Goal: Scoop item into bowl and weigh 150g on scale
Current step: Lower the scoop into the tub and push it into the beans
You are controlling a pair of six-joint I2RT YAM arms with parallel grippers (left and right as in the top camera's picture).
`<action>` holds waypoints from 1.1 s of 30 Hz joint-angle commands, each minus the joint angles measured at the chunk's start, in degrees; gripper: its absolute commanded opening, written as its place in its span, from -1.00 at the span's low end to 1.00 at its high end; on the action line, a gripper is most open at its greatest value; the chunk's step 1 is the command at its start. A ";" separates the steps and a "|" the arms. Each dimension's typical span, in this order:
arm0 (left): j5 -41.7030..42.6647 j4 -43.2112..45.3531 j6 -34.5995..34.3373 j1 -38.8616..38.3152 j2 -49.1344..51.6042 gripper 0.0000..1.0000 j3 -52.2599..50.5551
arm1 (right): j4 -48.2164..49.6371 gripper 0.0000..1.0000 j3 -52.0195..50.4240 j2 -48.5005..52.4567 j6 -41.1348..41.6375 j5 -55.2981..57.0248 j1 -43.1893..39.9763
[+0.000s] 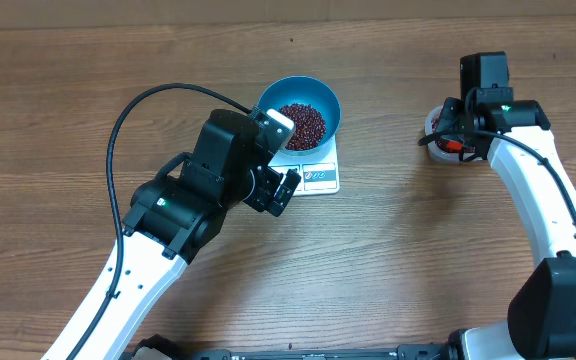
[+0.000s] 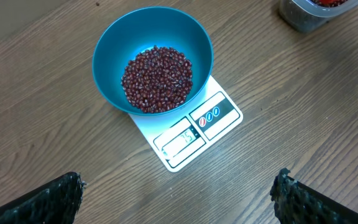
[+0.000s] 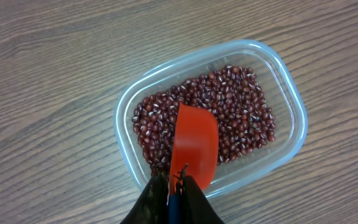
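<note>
Red scoop (image 3: 196, 143) among beans (image 3: 241, 106), clear container (image 3: 291, 93)

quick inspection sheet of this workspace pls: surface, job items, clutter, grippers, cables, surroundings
surface: wooden table, bare grain, no spilled grains seen
job's things: blue bowl sits on the white scale and holds a heap of beans; a clear container holds more beans, with a red scoop over them
clutter: nothing seen
grippers: left gripper open, empty, above the table by the scale; right gripper shut on the scoop's handle
cables: black cable arcs off the left arm, near the bowl
surroundings: nothing seen
</note>
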 commanded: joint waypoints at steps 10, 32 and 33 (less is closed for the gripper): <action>0.42 0.02 -0.96 0.22 0.42 0.99 -0.24 | 3.06 -0.86 0.33 4.24 0.22 1.22 -0.13; 0.42 0.02 -0.96 0.22 0.42 0.99 -0.24 | 1.44 -0.92 0.35 4.17 -0.92 10.27 -0.13; 0.42 0.02 -0.96 0.22 0.42 0.99 -0.24 | 1.42 -0.92 0.35 4.17 -1.64 11.17 -0.13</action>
